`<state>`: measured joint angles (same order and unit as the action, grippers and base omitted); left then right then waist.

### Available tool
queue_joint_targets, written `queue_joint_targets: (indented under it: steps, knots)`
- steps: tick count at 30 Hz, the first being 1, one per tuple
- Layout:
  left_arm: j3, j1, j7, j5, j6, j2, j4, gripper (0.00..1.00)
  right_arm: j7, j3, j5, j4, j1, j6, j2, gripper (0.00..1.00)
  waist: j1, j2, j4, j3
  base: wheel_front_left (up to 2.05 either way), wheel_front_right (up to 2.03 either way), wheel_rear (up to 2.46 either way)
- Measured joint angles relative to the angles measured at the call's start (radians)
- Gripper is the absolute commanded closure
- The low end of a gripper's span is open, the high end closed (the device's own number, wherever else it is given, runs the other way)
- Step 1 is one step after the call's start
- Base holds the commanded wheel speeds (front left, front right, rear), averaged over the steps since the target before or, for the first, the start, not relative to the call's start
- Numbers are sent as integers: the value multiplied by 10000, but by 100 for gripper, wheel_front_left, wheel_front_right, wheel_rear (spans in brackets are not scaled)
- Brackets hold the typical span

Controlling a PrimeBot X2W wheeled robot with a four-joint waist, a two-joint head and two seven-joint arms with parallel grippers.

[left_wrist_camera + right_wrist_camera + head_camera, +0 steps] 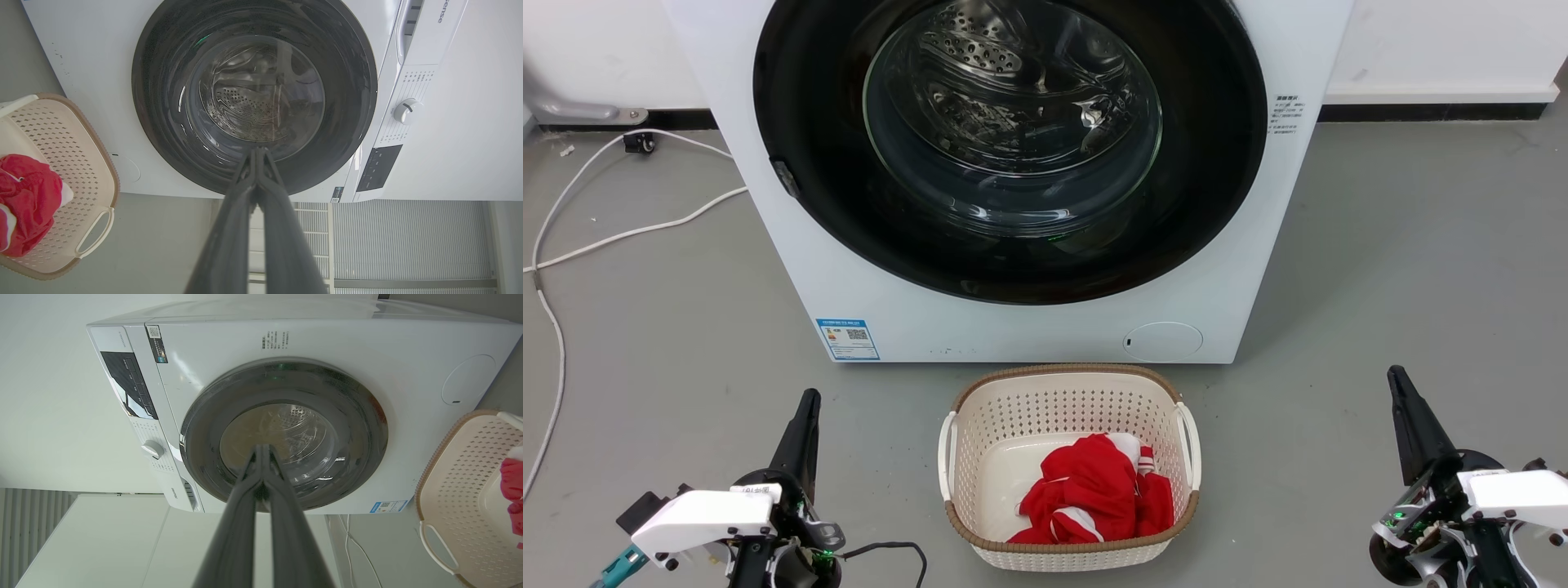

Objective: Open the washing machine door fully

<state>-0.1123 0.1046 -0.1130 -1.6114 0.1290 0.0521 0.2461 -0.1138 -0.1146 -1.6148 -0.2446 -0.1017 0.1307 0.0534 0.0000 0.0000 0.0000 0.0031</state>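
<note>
The white washing machine [1045, 327] stands ahead of me on the grey floor. Its door [833, 188], a big glossy black disc with a clear glass bowl at the centre, lies flat against the front. A small latch shows at the disc's left edge. The same door [163, 102] appears in the left wrist view, and the door [359, 416] is seen from a slant in the right wrist view. My left gripper [810, 397] rests low at the left, shut and empty. My right gripper [1395, 374] rests low at the right, also shut and empty. Both are well short of the machine.
A cream perforated basket [980, 408] with red cloth [1094, 490] in it sits on the floor just before the machine, between my arms. White cables [613, 237] trail over the floor at the left. A wall with a dark skirting runs behind.
</note>
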Motion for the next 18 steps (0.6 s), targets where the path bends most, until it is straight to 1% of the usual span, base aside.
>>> queue_joint_targets:
  steps: [9, 10, 13, 18]
  knots:
    - [-2, 0, 0, 10, 0, 0, 0, 100, 0, -2, 0, 0, -1, 0, 0, 100, 0, 0, 0, 0, 0, 0, 0]
    - [8, -22, 2, 8, -2, -6, 50, 0, 2, 2, -6, -40, 34, 2, 0, 0, 0, 0, 0, 0, 0, 0, 0]
    - [61, -244, 19, 10, -15, -42, 224, 0, 52, 31, -4, -209, 262, -2, -15, 0, 0, 0, -2, -1, 0, 0, 0]
    - [251, -262, 242, 71, -25, -42, 82, 0, 290, 190, 94, -58, 308, -2, -23, 0, 0, 0, -15, -15, 0, 0, 0]
